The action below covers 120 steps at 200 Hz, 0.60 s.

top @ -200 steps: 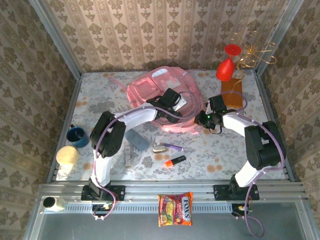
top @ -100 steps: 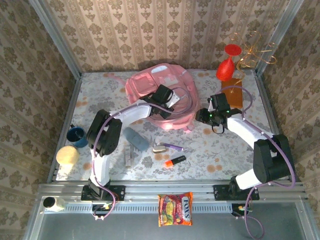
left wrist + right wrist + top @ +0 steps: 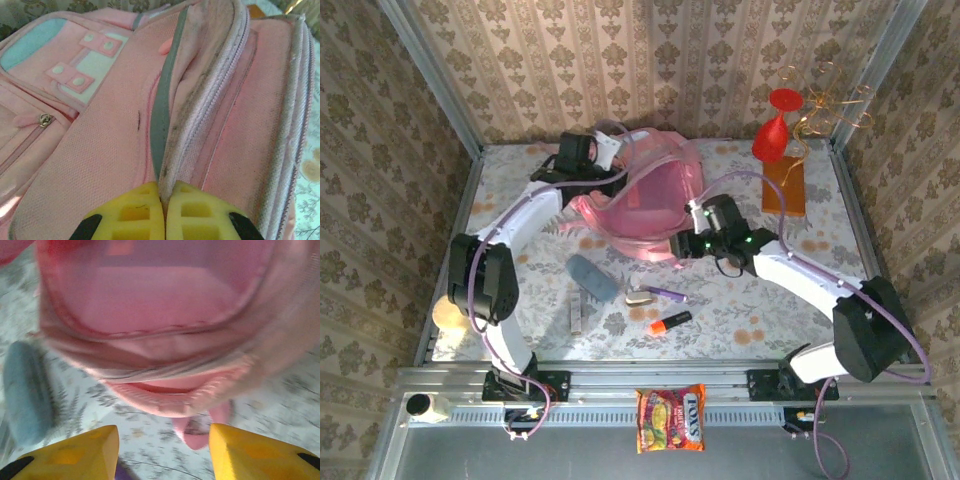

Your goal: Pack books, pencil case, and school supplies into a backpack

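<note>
Left pincer (image 3: pixel 163 202) clenched on backpack (image 3: pixel 655 195) flap edge, far centre of table (image 3: pixel 740 320). Right pincer (image 3: pixel 164 445) released, jaws apart, facing its open mouth. Pencil case (image 3: pixel 592 277) lies near.

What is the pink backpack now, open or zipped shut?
Open. The backpack gapes toward the right wrist camera, and its pink inside shows past the unzipped edge.

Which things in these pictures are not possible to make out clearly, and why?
Inside the backpack: top view, its own pink fabric covers it; right wrist view is blurred.
The pencil case: right wrist view, blurred, no detail.
The beige piece: top view, too small to identify.
The left gripper: left wrist view, bottom edge cuts its fingers.
</note>
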Each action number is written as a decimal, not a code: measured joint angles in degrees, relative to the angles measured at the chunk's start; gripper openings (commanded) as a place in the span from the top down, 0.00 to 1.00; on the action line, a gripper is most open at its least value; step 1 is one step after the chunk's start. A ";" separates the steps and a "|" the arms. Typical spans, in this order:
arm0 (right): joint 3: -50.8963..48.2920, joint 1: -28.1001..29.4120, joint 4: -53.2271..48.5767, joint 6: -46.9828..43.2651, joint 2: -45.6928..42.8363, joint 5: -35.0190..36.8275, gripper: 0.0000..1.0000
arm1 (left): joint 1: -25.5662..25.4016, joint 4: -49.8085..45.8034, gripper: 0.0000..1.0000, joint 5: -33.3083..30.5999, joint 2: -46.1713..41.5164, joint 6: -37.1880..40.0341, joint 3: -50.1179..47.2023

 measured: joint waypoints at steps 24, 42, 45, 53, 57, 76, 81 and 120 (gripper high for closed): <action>0.24 7.96 4.15 -4.66 3.08 1.29 0.38 | 1.95 -2.51 1.00 4.59 1.81 -1.27 3.10; 2.40 14.08 6.16 -7.50 8.24 2.45 0.34 | 2.71 -4.42 1.00 7.28 3.41 -1.86 5.88; 3.06 14.95 6.16 -7.87 9.16 2.54 0.33 | 2.84 -4.85 1.00 7.69 3.67 -1.88 6.34; 5.25 17.22 6.38 -8.94 12.35 2.99 0.30 | 3.08 -5.73 1.00 8.63 4.44 -2.01 7.67; 6.32 18.14 6.51 -9.01 13.86 3.19 0.29 | 3.19 -6.08 1.00 8.96 4.70 -2.01 8.13; 12.17 21.97 6.88 -10.43 20.83 4.57 0.24 | 3.58 -8.11 1.00 10.27 5.64 -2.03 10.12; 13.57 22.73 6.91 -10.75 22.34 4.94 0.23 | 3.61 -8.46 1.00 10.54 5.73 -2.01 10.40; 20.72 25.75 6.56 -11.30 31.47 7.06 0.17 | 3.63 -8.90 1.00 11.17 5.75 -2.01 10.71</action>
